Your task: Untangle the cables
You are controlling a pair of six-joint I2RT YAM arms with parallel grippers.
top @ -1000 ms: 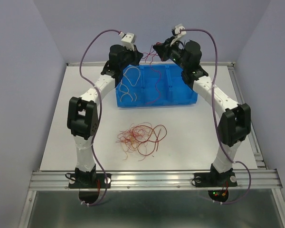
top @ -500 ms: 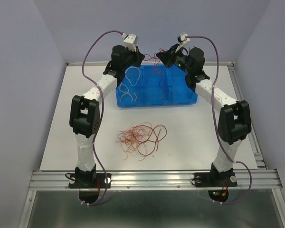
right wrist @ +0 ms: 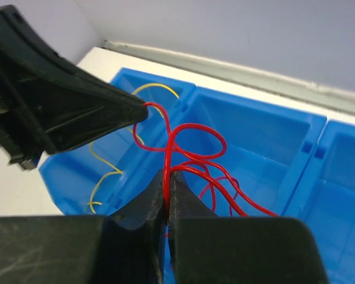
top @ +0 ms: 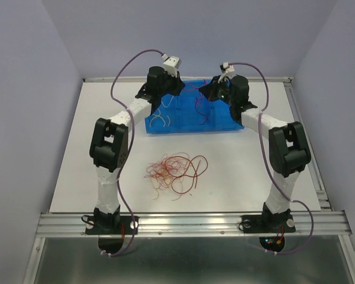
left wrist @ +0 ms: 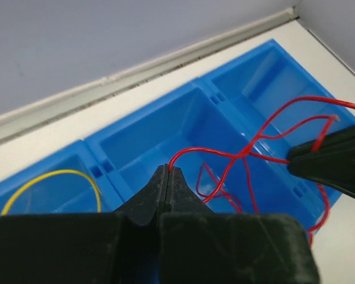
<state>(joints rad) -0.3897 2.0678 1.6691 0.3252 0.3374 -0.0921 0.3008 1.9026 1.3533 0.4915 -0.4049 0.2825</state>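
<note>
Lowering together over bin [top: 225,121] | left end effector [left wrist: 167,171] and right end effector [right wrist: 167,177] both clamped tight on red cable [left wrist: 248,155] | release likely next

Both arms are brought down from the height at which they were held a second ago. The left gripper [left wrist: 167,177] is lowered from above the back rim of the bin [top: 225,124] to just over its left and middle compartments, and is shifted a little to the right. The right gripper [right wrist: 168,180] is lowered likewise and tipped over the middle compartment. The red cable [right wrist: 167,155] strung between them is carried down too, its loops now low over the bin. Both elbows are drawn slightly inward.
</note>
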